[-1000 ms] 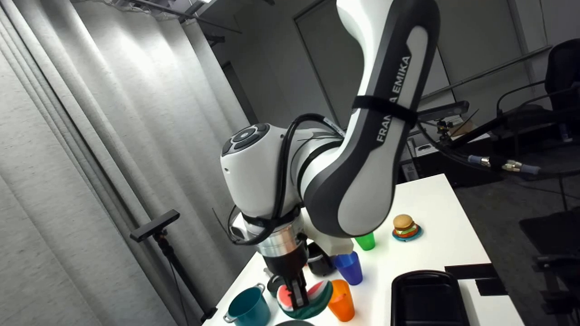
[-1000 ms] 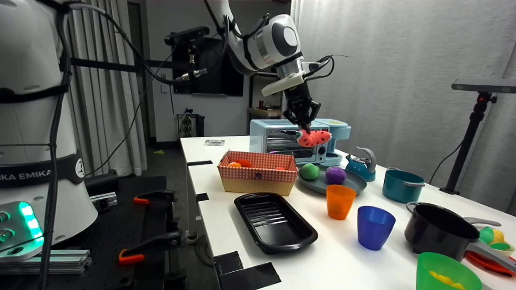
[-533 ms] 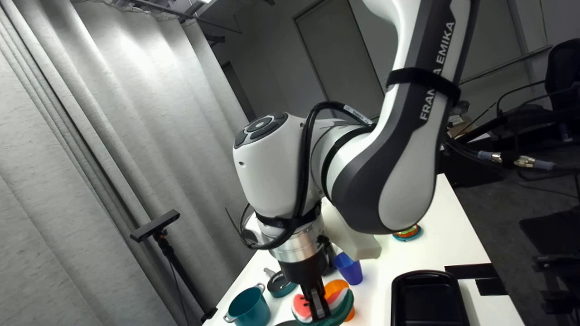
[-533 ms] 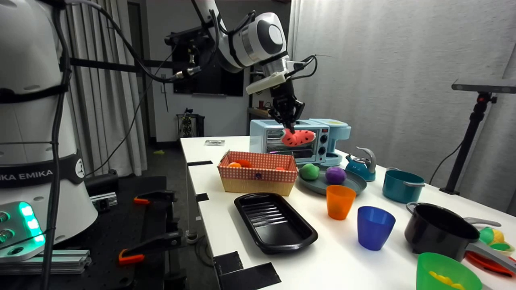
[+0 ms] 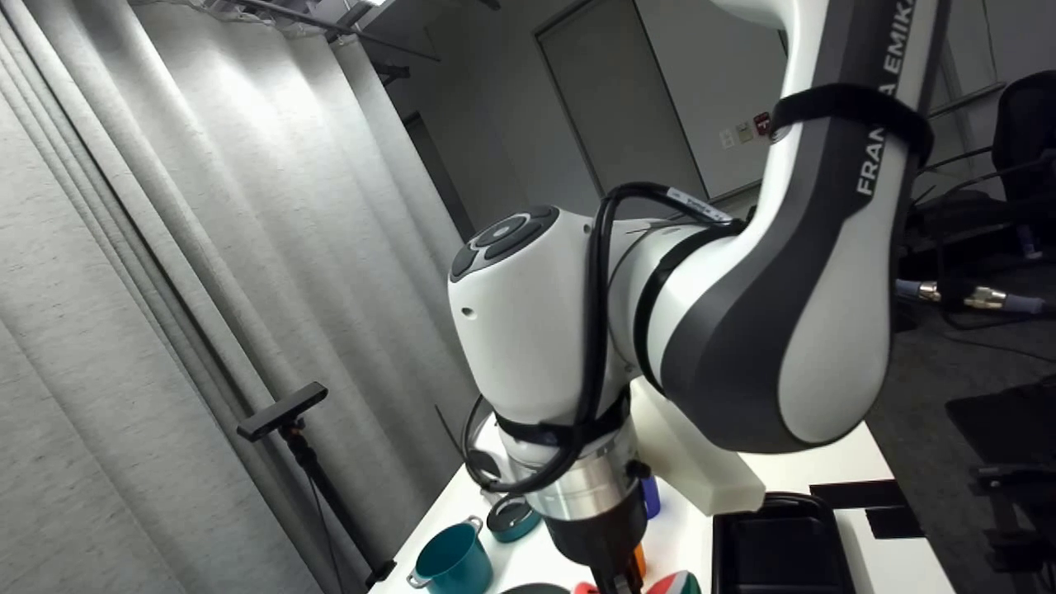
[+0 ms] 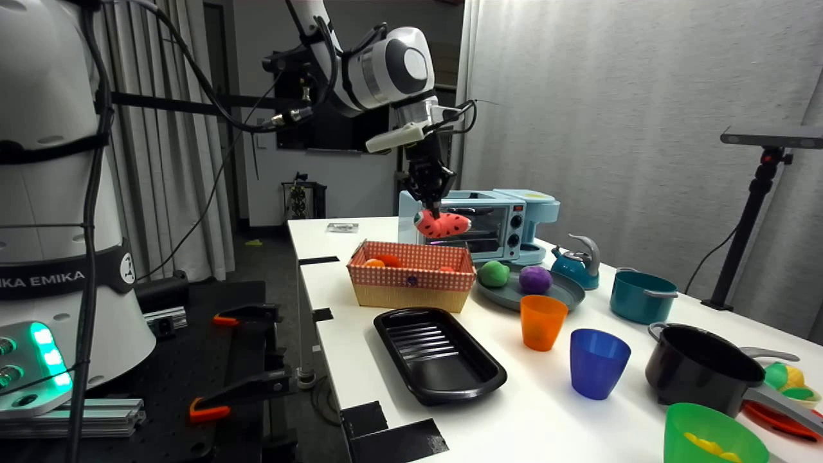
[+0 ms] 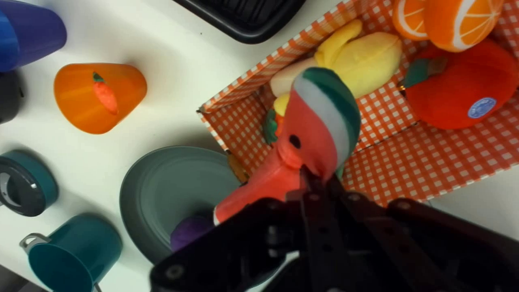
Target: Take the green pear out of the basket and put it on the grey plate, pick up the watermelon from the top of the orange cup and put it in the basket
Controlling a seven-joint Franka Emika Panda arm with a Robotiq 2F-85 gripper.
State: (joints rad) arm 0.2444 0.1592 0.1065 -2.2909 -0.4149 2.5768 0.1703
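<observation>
Your gripper pinches the plush watermelon slice near its middle, higher than the gingham basket, likely so you can lower it in cleanly.

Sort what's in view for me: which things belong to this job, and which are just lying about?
Part of the job: gripper, shut on the watermelon; basket; green pear, on the grey plate; orange cup.

Just lying about: black tray; blue cup; green cup; purple item; teal pot; teal kettle; black pot; light-blue toaster oven.
</observation>
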